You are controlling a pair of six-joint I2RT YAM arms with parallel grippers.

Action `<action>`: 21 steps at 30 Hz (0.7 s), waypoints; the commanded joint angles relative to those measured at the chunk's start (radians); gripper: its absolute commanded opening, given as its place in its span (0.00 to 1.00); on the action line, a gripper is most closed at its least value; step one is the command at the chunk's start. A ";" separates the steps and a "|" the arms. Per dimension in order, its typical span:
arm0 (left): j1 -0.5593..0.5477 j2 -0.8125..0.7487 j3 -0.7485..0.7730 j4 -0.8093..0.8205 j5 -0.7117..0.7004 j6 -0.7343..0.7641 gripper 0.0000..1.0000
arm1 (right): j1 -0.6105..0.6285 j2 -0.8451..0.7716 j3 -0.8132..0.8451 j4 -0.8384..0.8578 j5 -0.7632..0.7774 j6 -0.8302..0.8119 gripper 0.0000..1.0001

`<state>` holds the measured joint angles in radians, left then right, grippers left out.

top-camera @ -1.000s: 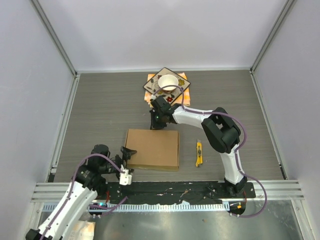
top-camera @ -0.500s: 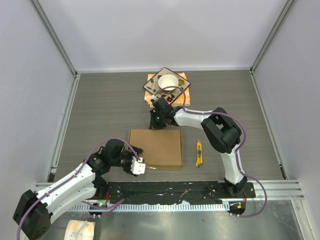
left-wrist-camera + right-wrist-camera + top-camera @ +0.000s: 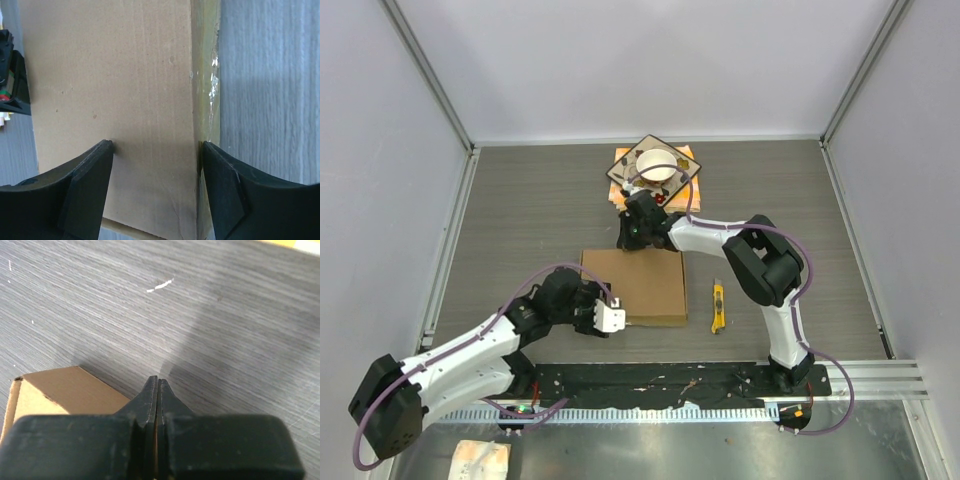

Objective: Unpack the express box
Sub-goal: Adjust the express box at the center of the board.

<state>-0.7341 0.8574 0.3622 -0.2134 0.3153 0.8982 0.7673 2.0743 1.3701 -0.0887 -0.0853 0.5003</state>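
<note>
The express box, flat plain brown cardboard, lies mid-table. My left gripper is at its near-left corner. In the left wrist view the box fills the space between the jaws of the left gripper. One finger is over the top face, and the other is beside the taped near side. The jaws stand apart with the box pinched between them. My right gripper is shut and empty, with its tip at the box's far edge. In the right wrist view the right gripper has a box corner just to its left.
A yellow utility knife lies right of the box. A patterned square plate with a white bowl sits just beyond the right gripper. Walls and metal rails enclose the table. A crumpled cloth lies below the near rail.
My left arm swung in from the near left to the box's near-left corner and its jaws narrowed. The box shifted slightly right and away. The right gripper barely moved.
</note>
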 commanded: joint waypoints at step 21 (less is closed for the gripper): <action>-0.019 -0.066 0.405 0.215 -0.464 -0.146 0.00 | 0.153 -0.075 -0.031 -0.378 -0.151 -0.098 0.01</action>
<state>-0.7486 0.8059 0.7742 0.1017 -0.1513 0.8211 0.9493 2.0014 1.3094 -0.3523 -0.2836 0.4412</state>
